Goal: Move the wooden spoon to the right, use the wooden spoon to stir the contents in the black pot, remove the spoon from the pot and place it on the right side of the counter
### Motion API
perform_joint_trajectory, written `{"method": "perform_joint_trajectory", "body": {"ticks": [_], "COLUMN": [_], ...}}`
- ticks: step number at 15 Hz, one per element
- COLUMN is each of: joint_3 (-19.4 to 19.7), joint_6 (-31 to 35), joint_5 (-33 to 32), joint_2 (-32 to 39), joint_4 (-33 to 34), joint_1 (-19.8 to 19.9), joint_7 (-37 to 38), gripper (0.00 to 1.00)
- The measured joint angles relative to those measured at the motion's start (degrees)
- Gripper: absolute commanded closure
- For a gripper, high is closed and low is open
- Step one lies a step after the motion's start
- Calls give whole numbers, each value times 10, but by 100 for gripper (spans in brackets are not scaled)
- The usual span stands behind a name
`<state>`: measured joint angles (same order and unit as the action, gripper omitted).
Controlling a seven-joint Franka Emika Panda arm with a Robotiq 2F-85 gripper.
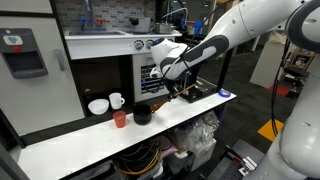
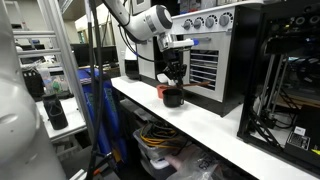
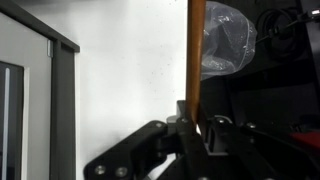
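**Pincer (image 3: 196, 128):** nearly closed, its two dark fingers (image 3: 180, 135) pressed against the handle of the wooden spoon (image 3: 196, 50), which is clamped between them.

**Spoon, wrist view:** a slender, straight, light orange-brown shaft of even width. It rises from the fingertips to the upper border of the picture, and its oval bowl lies outside this view. Behind the shaft lie the white tabletop (image 3: 130, 70) and, past its edge, a crumpled clear plastic bag (image 3: 228, 40).

**Pincer and pot, both exterior views:** the pincer hangs from the white arm (image 1: 240, 35) above and to one side of the black pot (image 1: 142, 115), a small, round, dark vessel standing on the tabletop. Here the spoon is thin but visible. Whether its far end reaches into the pot cannot be told.

**Surroundings of the black pot:**
- Just beside it, on the side away from the arm, stands a small red cup (image 1: 120, 119).
- Behind it, toward the back of the tabletop, stands a white mug (image 1: 117, 100).
- Beyond the mug, farther from the pot, sits a white bowl (image 1: 97, 106).
- On the opposite side of the pot, a tall black-framed machine stands at the back of the tabletop.
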<state>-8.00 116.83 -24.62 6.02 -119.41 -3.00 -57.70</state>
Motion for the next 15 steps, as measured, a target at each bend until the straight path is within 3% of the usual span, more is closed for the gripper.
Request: {"method": "perform_joint_trajectory", "body": {"ticks": [7, 15], "joint_3": [47, 62], "joint_6": [47, 135], "joint_5": [43, 40], "joint_2": [-5, -5], "joint_4": [-32, -72], "joint_1": [21, 25], "joint_7": [-156, -288], "gripper": [97, 97]}}
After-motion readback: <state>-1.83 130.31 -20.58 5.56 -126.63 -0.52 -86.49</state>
